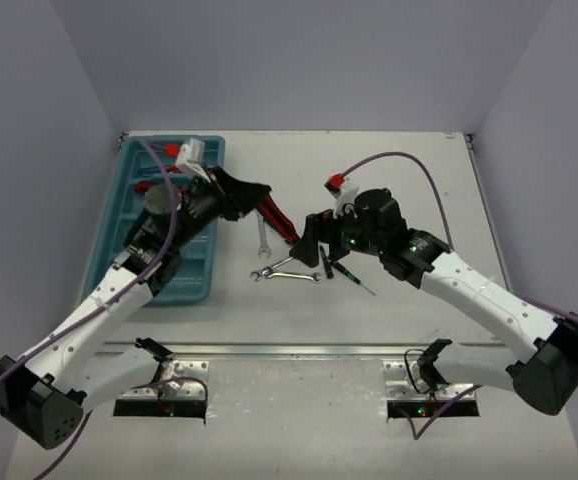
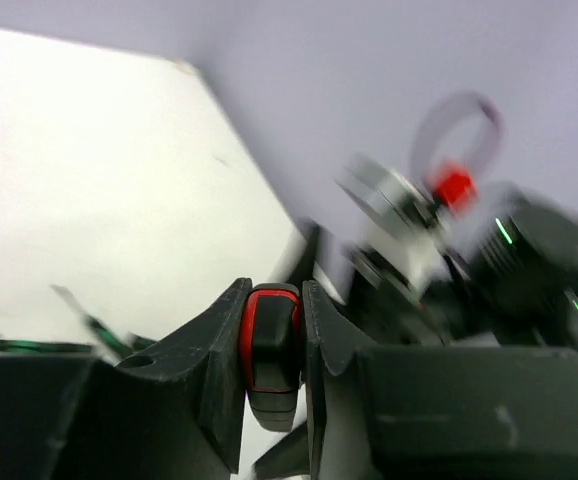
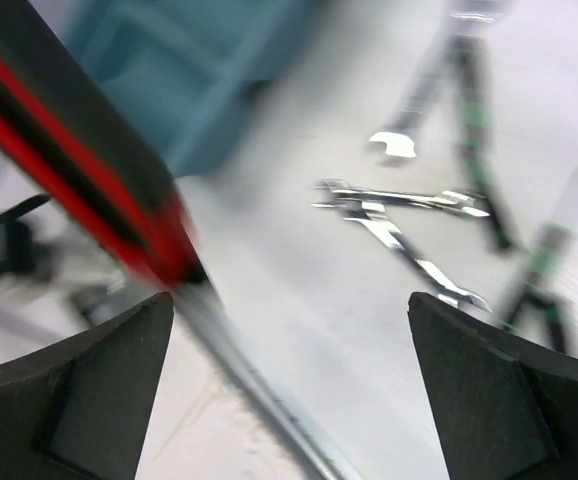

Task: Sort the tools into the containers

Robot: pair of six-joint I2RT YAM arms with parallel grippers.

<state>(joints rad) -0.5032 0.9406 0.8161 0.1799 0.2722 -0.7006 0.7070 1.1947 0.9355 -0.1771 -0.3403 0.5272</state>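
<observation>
My left gripper (image 1: 252, 193) is shut on one handle of the red-and-black pliers (image 1: 277, 218) and holds them above the table, right of the teal tray (image 1: 195, 283). The left wrist view shows the handle (image 2: 272, 340) clamped between the jaws of the gripper (image 2: 274, 300). My right gripper (image 1: 314, 250) is open and empty just right of the pliers' far end. In the right wrist view, the gripper (image 3: 289, 370) is wide open, with the pliers (image 3: 79, 170) at upper left. Silver wrenches (image 1: 289, 272) (image 3: 399, 200) and black-green screwdrivers (image 1: 354, 277) (image 3: 479, 120) lie on the table.
Another wrench (image 1: 262, 240) lies between the tray and the right gripper. Red-handled tools (image 1: 152, 186) lie in the tray under the left arm. A metal rail (image 1: 299, 350) runs along the near table edge. Grey walls stand on three sides.
</observation>
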